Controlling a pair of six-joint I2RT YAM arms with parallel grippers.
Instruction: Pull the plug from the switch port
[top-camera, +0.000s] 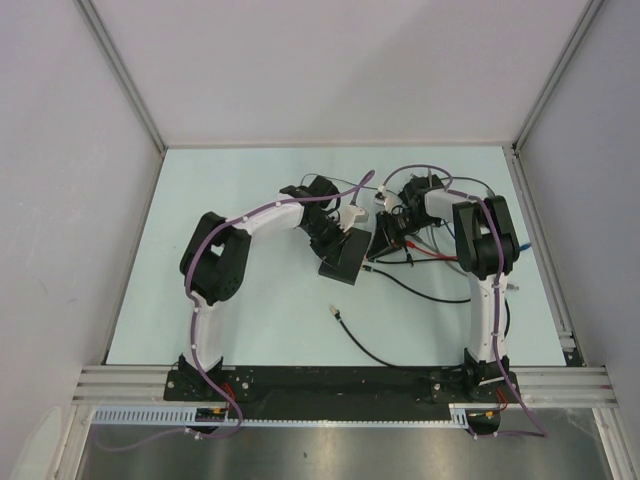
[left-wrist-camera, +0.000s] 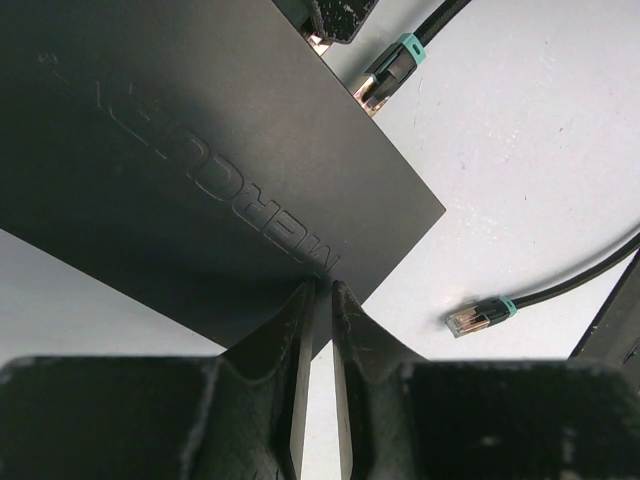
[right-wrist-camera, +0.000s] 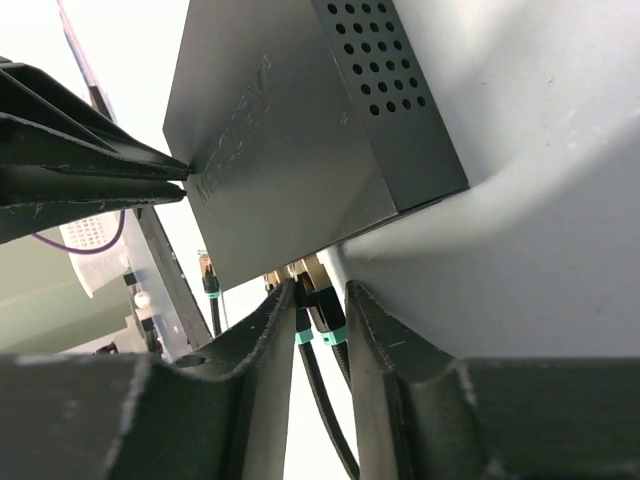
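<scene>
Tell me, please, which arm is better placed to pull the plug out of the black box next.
Right. The right end effector straddles the teal-collared plug at the box's edge; the left end effector seems to rest on the box's top near an adjacent edge.

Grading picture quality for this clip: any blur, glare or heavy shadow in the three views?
Top external: evenly lit, no blur, mild glare on the metal strip. Left wrist: the left gripper is soft, the switch box dark yet its embossed lettering reads, the loose plug crisp. Right wrist: background blown out, right gripper blurred, shadow under the box.
</scene>
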